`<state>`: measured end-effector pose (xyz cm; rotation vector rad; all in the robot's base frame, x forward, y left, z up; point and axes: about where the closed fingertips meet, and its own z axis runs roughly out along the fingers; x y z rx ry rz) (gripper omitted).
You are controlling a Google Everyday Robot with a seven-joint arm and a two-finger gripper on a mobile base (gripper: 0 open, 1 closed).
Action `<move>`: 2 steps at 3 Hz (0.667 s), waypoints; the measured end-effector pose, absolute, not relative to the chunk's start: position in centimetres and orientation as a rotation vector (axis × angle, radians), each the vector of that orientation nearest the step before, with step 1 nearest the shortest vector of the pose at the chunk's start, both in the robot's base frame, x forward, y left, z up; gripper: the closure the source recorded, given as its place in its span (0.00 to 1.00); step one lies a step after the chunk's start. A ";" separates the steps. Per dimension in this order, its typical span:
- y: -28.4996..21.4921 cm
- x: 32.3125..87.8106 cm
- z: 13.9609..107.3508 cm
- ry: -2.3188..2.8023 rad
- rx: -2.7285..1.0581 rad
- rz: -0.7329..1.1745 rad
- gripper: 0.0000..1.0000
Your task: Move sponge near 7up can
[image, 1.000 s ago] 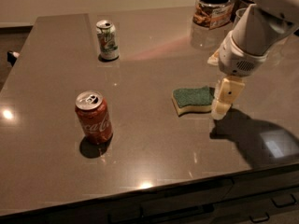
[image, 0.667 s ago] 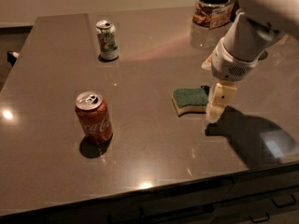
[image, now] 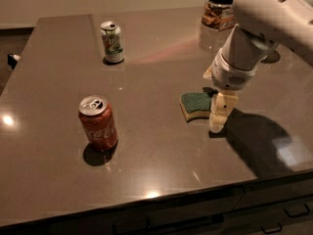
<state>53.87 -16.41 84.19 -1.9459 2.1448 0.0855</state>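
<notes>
The sponge (image: 194, 105), dark green on top with a pale yellow body, lies flat on the table right of centre. The 7up can (image: 112, 42), green and white with a silver top, stands upright at the far left of the table, well away from the sponge. My gripper (image: 218, 117) hangs from the white arm (image: 254, 33) that comes in from the upper right. It is low over the table, right against the sponge's right edge, and hides that edge.
A red Coca-Cola can (image: 98, 123) stands upright at the front left. A jar with a dark lid (image: 220, 10) stands at the back right behind the arm. The dark table (image: 156, 170) ends at a front edge above drawers.
My gripper has moved left and a little down toward the sponge, from beside it to right against its right edge. The sponge and both cans have not moved.
</notes>
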 end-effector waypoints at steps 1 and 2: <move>-16.0 54.1 83.4 2.152 -1.993 0.103 0.18; -15.6 54.8 83.6 2.167 -2.022 0.153 0.49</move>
